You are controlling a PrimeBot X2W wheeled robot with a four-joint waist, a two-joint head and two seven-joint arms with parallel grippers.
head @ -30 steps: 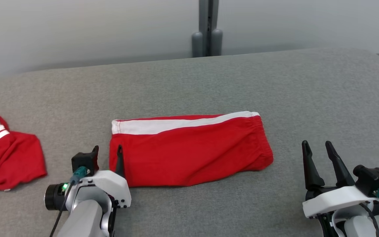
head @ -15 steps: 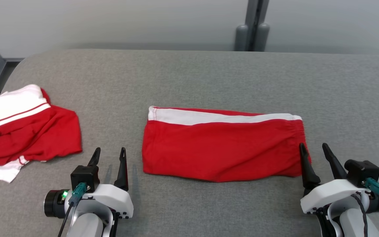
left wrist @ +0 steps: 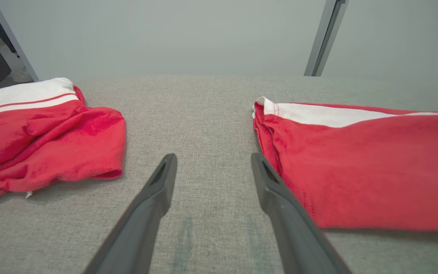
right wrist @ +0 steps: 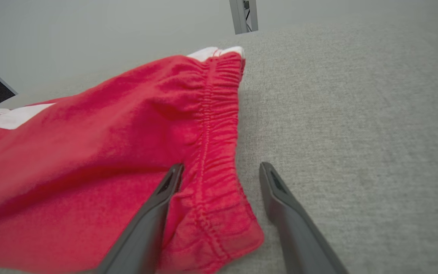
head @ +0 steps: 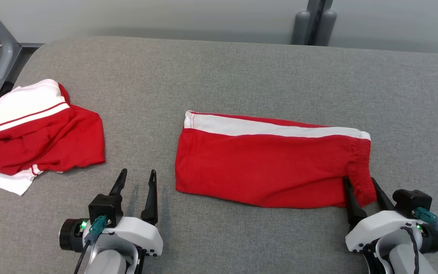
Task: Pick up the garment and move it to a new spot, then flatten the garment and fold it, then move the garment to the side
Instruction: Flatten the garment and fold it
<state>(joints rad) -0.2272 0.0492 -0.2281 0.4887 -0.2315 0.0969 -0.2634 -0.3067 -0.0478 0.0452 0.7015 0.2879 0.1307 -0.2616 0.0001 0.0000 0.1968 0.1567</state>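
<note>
Head view, logged left to right, positions referenced to the folded garment point(head: 268, 167)

- Crumpled red-and-white garment point(head: 40, 133): well left of the folded garment and apart from it, near the left edge of the grey padded table point(head: 219, 76).
- Left gripper point(head: 138, 172): just left of the folded garment's near-left corner, over bare table. Fingers spread wide with nothing between them. In the left wrist view point(left wrist: 214, 156) grey fabric shows in the gap, and the garment's hem edge sits just beside one finger point(left wrist: 278, 198).
- Folded garment: red, with a white stripe along its far edge. It lies flat as a long rectangle mid-table, elastic waistband at its right end.
- Right gripper point(head: 359, 179): at the folded garment's near-right corner, fingers apart and straddling the waistband corner. In the right wrist view point(right wrist: 221, 165) one finger is over the red cloth and the other is over bare table just right of the corner. The cloth is not pinched
</note>
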